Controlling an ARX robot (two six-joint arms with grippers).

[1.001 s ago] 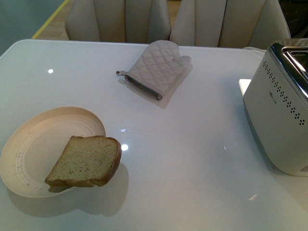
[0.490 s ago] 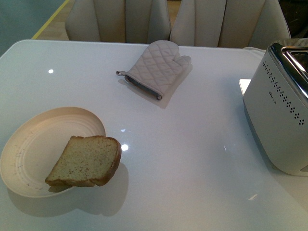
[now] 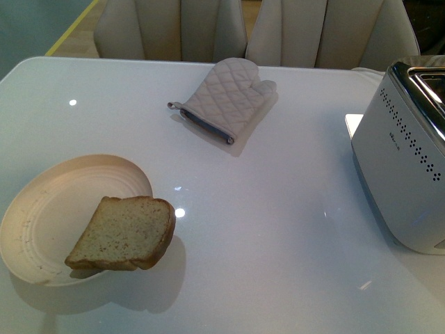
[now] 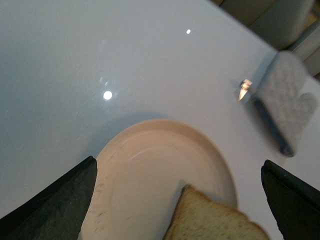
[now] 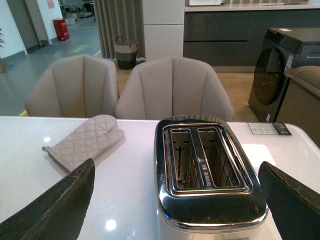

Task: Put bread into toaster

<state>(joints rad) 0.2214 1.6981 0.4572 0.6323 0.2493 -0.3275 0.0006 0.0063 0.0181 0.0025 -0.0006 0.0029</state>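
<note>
A tan speckled slice of bread (image 3: 124,234) lies on the right edge of a cream plate (image 3: 49,209) at the near left of the white table, partly overhanging it. The white toaster (image 3: 403,167) with a chrome top stands at the right edge. Neither arm appears in the front view. My left gripper (image 4: 180,200) is open high and short of the plate (image 4: 150,170), with a corner of the bread (image 4: 210,222) in view beyond its dark fingers (image 4: 55,200). My right gripper (image 5: 177,202) is open short of the toaster (image 5: 207,175), whose two slots are empty.
A quilted grey oven mitt (image 3: 226,97) lies at the far middle of the table (image 3: 278,229). Beige chairs (image 3: 174,28) stand behind the far edge. The mitt (image 5: 85,140) also lies left of the toaster in the right wrist view.
</note>
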